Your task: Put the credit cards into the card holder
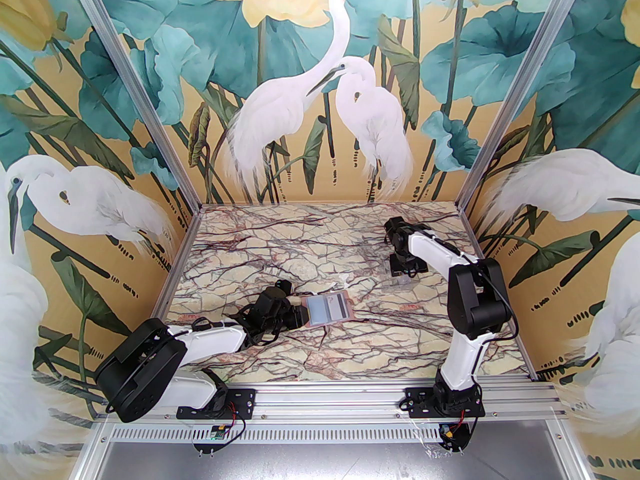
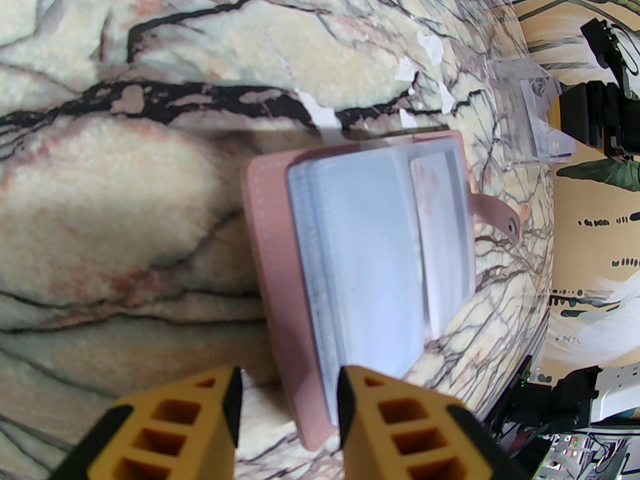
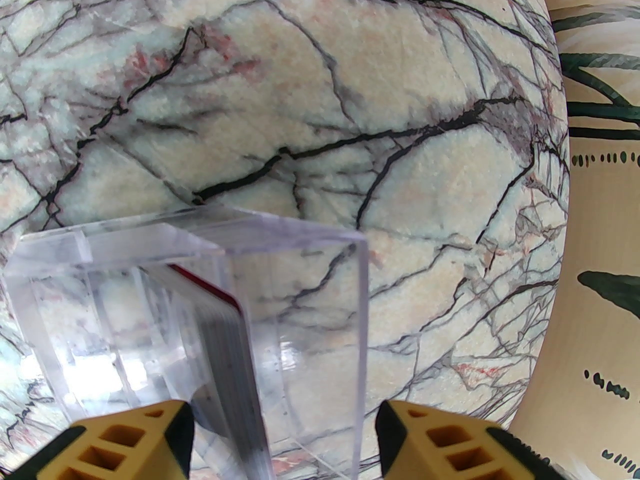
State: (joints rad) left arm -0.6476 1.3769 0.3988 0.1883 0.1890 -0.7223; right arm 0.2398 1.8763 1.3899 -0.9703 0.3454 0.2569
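The card holder (image 1: 327, 309) lies open on the marble table, pink cover (image 2: 270, 248) down and its pale shiny sleeves facing up, tab pointing right. My left gripper (image 1: 298, 316) sits low at its left edge. In the left wrist view this gripper (image 2: 290, 408) has its fingers apart, with the holder's near corner in the gap. The credit cards (image 3: 225, 348) stand as a stack on edge inside a clear box (image 3: 320, 278). My right gripper (image 3: 285, 443) is open over that box at the far right (image 1: 404, 272), its fingers straddling the stack and one box wall.
The clear box (image 2: 520, 93) stands beyond the holder's far end, with the right arm (image 2: 600, 108) behind it. A few pale see-through scraps (image 2: 320, 113) lie on the marble just past the holder. Painted walls close in the table on three sides.
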